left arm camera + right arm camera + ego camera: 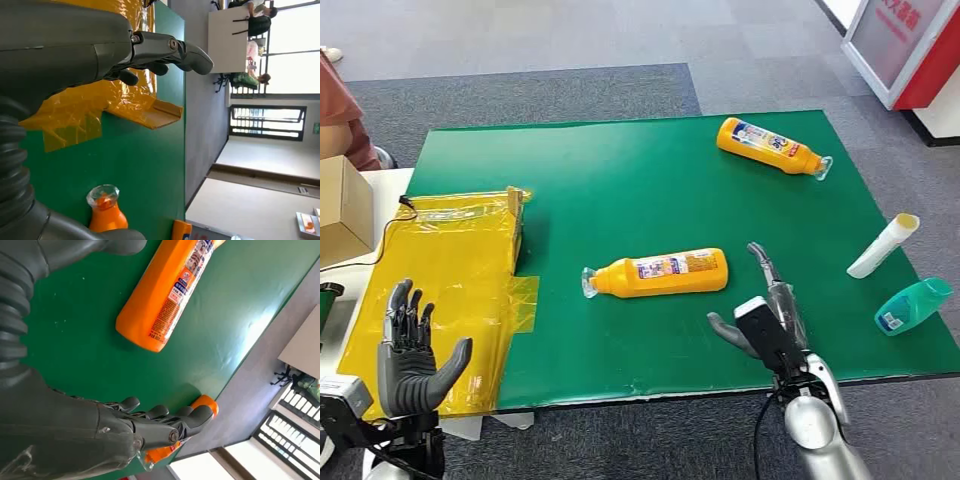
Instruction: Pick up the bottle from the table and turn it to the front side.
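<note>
The left hand (113,55) stretches across the upper left of the frame, fingers (188,52) extended and holding nothing, over crinkled yellow plastic sheeting (113,95) on the green mat (151,165). At the bottom edge lies an orange bottle (103,212), clear cap (102,195) pointing up the frame. People sit at a white table (226,35) in the upper right.

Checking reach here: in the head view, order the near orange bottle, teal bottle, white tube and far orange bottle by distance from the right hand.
From the right hand:
1. Near orange bottle, just ahead-left.
2. Teal bottle, right edge.
3. White tube, right, farther back.
4. Far orange bottle, back of mat.
</note>
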Motion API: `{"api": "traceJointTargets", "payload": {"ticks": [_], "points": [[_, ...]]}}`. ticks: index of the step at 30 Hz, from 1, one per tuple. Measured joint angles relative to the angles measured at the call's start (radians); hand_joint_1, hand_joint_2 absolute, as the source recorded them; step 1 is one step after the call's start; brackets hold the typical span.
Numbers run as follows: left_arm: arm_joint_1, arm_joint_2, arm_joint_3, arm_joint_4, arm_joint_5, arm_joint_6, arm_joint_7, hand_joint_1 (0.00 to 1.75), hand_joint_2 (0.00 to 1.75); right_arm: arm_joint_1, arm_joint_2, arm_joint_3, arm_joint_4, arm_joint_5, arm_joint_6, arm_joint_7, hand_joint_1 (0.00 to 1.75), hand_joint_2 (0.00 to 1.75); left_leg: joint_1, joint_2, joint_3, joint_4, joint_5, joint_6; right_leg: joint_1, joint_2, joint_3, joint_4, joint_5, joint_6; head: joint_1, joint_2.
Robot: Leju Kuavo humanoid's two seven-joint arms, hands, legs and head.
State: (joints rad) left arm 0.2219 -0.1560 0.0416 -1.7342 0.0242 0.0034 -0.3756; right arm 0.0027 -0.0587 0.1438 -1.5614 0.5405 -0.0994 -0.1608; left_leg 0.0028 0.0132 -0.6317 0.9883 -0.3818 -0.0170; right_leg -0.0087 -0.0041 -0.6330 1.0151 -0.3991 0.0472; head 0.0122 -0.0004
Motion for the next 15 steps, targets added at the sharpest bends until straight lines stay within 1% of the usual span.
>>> {"api": "traceJointTargets", "payload": {"ticks": [3, 6, 9, 12, 15], "points": [[0.0, 0.001, 0.0, 0.0, -0.014, 0.006, 0.0, 0.0, 1.75, -0.001, 0.0, 0.0, 0.0, -0.006, 0.004, 0.006, 0.0, 1.75, 0.0, 0.0, 0.0, 0.0, 0.0, 0.0, 0.0, 0.0, 0.0, 0.0, 0.0, 0.0, 0.0, 0.0], [0.0, 0.002, -0.001, 0.0, -0.055, 0.029, 0.0, 0.0, 1.75, -0.003, -0.001, 0.003, 0.0, 0.046, -0.016, 0.038, 0.0, 1.75, 0.0, 0.0, 0.0, 0.0, 0.0, 0.0, 0.0, 0.0, 0.0, 0.0, 0.0, 0.0, 0.0, 0.0], [-0.001, 0.006, -0.01, -0.002, -0.126, 0.051, 0.006, 0.0, 1.75, -0.017, -0.008, 0.019, 0.004, 0.205, -0.043, 0.12, 0.0, 1.75, 0.0, 0.0, 0.0, 0.0, 0.0, 0.0, 0.0, 0.0, 0.0, 0.0, 0.0, 0.0, 0.0, 0.0], [-0.011, 0.011, -0.028, -0.006, -0.192, 0.056, 0.017, 0.0, 1.75, -0.055, -0.017, 0.058, 0.028, 0.385, -0.035, 0.207, 0.0, 1.75, 0.0, 0.0, 0.0, 0.0, 0.001, 0.0, 0.0, 0.0, 0.0, 0.0, 0.001, 0.0, 0.0, 0.0], [-0.033, 0.016, -0.054, -0.006, -0.217, 0.048, 0.027, 0.0, 1.75, -0.104, -0.02, 0.104, 0.074, 0.466, -0.011, 0.25, 0.0, 1.75, 0.0, 0.0, 0.0, 0.0, 0.001, 0.0, 0.0, 0.0, 0.0, 0.0, 0.001, 0.0, 0.0, 0.0]]}}
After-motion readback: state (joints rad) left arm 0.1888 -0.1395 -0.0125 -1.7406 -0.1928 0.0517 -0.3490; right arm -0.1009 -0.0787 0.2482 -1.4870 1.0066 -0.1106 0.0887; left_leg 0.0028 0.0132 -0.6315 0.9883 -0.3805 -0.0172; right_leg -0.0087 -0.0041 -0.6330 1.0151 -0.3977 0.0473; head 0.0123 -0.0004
